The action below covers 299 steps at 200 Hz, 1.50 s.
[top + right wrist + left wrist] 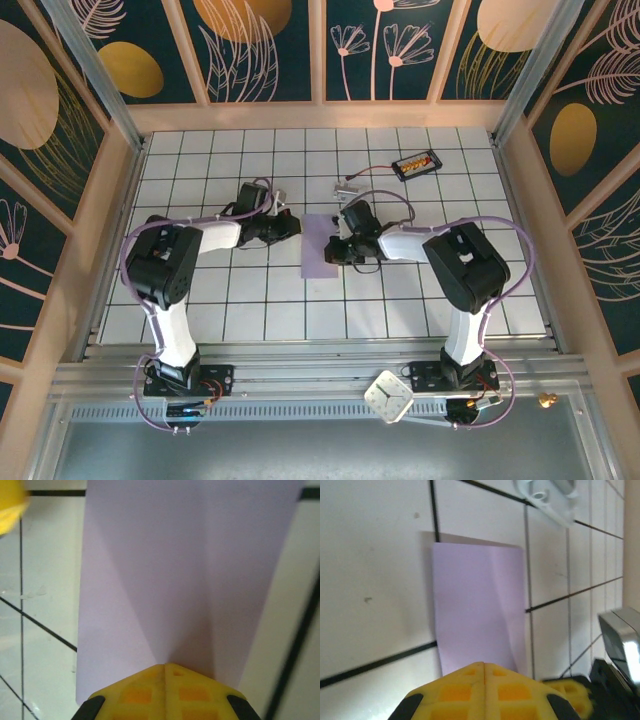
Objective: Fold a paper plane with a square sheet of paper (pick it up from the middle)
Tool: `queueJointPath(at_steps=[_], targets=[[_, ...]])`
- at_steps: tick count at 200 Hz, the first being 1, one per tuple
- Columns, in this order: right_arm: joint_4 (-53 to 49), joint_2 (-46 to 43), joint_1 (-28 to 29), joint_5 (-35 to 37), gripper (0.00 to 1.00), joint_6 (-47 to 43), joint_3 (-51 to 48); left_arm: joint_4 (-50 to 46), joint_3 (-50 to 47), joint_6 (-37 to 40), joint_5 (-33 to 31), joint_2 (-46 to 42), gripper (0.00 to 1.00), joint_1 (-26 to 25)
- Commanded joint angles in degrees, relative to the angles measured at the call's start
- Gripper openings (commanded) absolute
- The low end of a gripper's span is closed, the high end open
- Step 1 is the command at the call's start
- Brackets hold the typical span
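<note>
Right gripper (pixel 165 666) at paper (pixel 185 570), clock (pixel 388 396) apart

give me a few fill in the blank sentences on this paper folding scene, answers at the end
1. The paper lying flat on the table is ___ in colour.
2. The left pincer and the right pincer both have their jaws ___.
3. The white clock sits near the base of the ___ arm.
4. The table is covered in white square ___.

Missing words: lavender; shut; right; tiles
</note>
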Motion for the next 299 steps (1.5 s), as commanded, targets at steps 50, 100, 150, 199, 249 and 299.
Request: queueJointPath(at_steps=[50,100,150,199,249,299], targets=[[8.19,-2.36,3.28,-7.51,0.01,5.73,-1.10,0.41,7.02,0.45,-1.53,4.07,0.02,0.20],[11.51,3.20,5.05,-7.07,0.00,8.98,-1.12,-2.58,14.38,2.45,0.10,11.39,0.01,0.16],[9.11,4.59,4.88,-4.71,0.00,8.80,-4.70,-5.21,18.31,4.60,-0.54,16.87,0.00,0.16],[8.17,4.31,4.92,-3.99,0.00,8.88,-6.70,-8.24,19.65,7.27,-3.51,18.96,0.00,0.51],[6.84,3.65,5.05,-3.44,0.00,8.44,-7.25,-6.21,17.58,7.45,-3.78,19.94,0.00,2.17],[5.95,3.60,5.17,-2.89,0.00,8.13,-7.34,-1.59,14.73,6.92,-1.82,19.96,0.00,3.73]])
